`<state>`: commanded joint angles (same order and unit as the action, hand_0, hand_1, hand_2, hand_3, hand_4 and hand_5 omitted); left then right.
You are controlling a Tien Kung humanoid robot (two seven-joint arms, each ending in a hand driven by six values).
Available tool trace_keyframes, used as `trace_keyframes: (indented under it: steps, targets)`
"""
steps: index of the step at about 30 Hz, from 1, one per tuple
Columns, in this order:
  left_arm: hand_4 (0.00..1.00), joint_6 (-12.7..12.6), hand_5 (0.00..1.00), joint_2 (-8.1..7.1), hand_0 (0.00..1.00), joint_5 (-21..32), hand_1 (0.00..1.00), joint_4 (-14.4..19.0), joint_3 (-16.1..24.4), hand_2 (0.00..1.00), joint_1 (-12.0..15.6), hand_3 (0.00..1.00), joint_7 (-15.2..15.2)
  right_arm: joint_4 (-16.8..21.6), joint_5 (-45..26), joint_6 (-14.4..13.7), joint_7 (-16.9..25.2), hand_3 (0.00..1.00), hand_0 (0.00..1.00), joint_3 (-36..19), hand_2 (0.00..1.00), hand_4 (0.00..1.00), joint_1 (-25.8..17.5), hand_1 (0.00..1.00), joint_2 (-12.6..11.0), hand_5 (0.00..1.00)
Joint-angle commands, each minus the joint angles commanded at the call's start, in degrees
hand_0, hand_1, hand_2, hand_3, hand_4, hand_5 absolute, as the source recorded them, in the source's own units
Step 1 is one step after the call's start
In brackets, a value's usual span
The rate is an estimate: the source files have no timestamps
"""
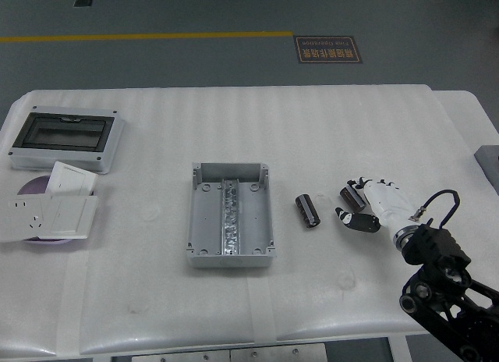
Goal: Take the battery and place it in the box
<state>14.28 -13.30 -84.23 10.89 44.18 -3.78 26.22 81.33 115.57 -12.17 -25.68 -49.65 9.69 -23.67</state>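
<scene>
Two short black batteries lie on the white table to the right of an open grey box (pixel 230 214). The nearer battery (pixel 307 210) lies free between the box and my hand. The farther battery (pixel 348 194) lies under my right hand (pixel 348 200), which reaches in from the lower right. Its white fingers (pixel 360 182) arch over the battery's far side and the black-tipped thumb (pixel 351 219) sits on the near side, a little apart from it. The battery still rests on the table. The box is empty except for a metal rail down its middle.
A grey enclosure with a dark window (pixel 66 140) stands at the far left. In front of it, white switch plates (pixel 51 212) lie over a purple disc (pixel 31 186). A grey object (pixel 490 156) pokes in at the right edge.
</scene>
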Motion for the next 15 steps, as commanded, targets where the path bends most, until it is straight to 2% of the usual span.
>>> trace_keyframes:
  steps: [7, 8, 13, 15]
  targets:
    - [0.594, 0.0, 0.067, -0.02, 0.637, -0.2, 0.622, 0.0, 0.1, 0.565, 0.0, 0.608, 0.0, -0.6, 0.3, -0.5, 0.3, 0.782, 0.988, 0.5, 0.734, 0.705, 0.1, 0.787, 0.0, 0.454]
    - [0.593, 0.0, 0.065, -0.02, 0.638, -0.2, 0.622, 0.0, 0.1, 0.565, 0.0, 0.608, 0.0, -0.7, 0.4, -0.6, 0.3, 0.753, 0.979, 0.5, 0.692, 0.704, 0.1, 0.771, 0.0, 0.467]
    - [0.593, 0.0, 0.065, 0.06, 0.638, -0.2, 0.622, 0.0, -0.1, 0.565, -0.1, 0.608, -0.1, -0.9, 0.6, -1.0, 0.5, 0.753, 0.979, 0.7, 0.692, 0.704, 0.1, 0.771, -0.1, 0.467]
    - [0.591, 0.0, 0.065, 0.09, 0.637, -0.1, 0.621, 0.0, -0.3, 0.564, -0.2, 0.608, -0.1, -1.0, 0.7, -1.1, 0.5, 0.737, 0.970, 0.7, 0.660, 0.686, 0.1, 0.752, -0.1, 0.459]
